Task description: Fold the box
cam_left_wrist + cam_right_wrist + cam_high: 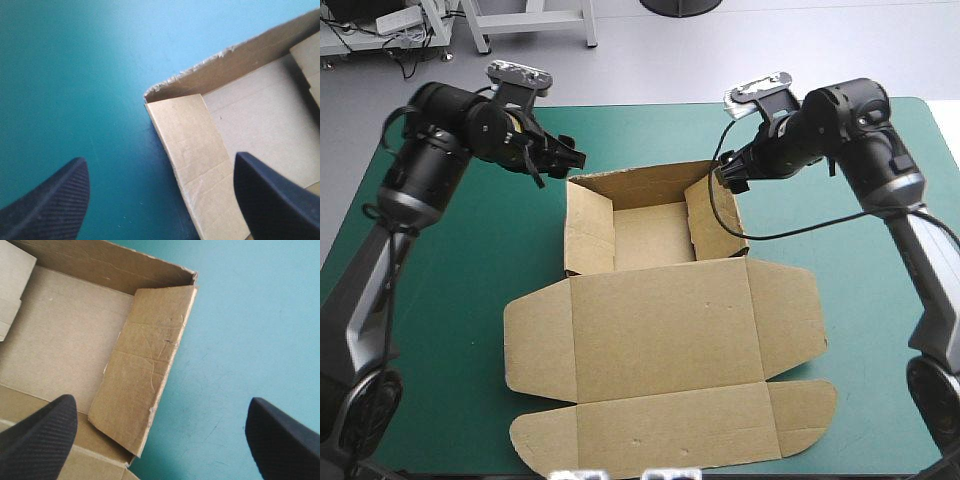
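Black fingers on both arms stand wide apart and hold nothing. In each wrist view one finger hangs over the tray floor and the other over the teal-green cover, with a side wall between them. The left gripper hovers at the far left corner of the box, above the left side wall. The right gripper hovers at the far right corner, above the right side wall. The box lies mid-table as an open tray. Its far wall and both side walls are raised, and its lid lies flat toward the near edge with the front flap spread out. The step in hand looks like seating those side walls. To do it well, each gripper should come down straddling its wall near the corner. It should pinch only once the board sits squarely between the pads. Both arms should work together, since the light tray would likely slide under a one-sided push. Both side walls appear to lean inward, so the grip should press them upright rather than crease them.
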